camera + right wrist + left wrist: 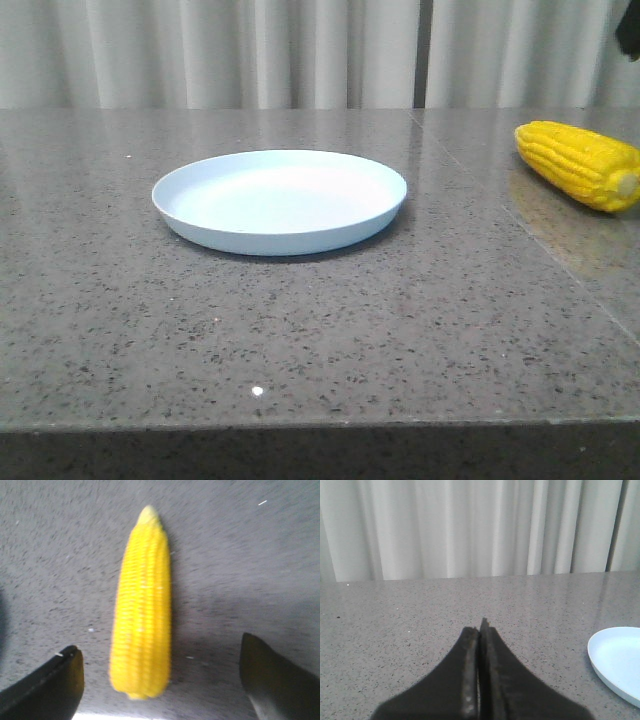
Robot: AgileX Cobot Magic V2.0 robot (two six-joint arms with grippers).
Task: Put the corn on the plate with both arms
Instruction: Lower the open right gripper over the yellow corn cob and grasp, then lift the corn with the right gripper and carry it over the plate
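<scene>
The yellow corn (580,163) lies on the grey stone table at the far right edge of the front view. In the right wrist view the corn (142,610) lies between my wide-open right gripper's fingers; the right gripper (160,652) hovers above it, not touching. The pale blue plate (280,200) stands empty at the table's middle. The plate's rim also shows in the left wrist view (615,662). My left gripper (481,627) is shut and empty over bare table to the plate's left. Neither gripper shows clearly in the front view.
A grey speckled stone table (300,330) with a seam running along its right part (520,240). White curtains (300,50) hang behind the table. The table's front edge (300,425) is near the camera.
</scene>
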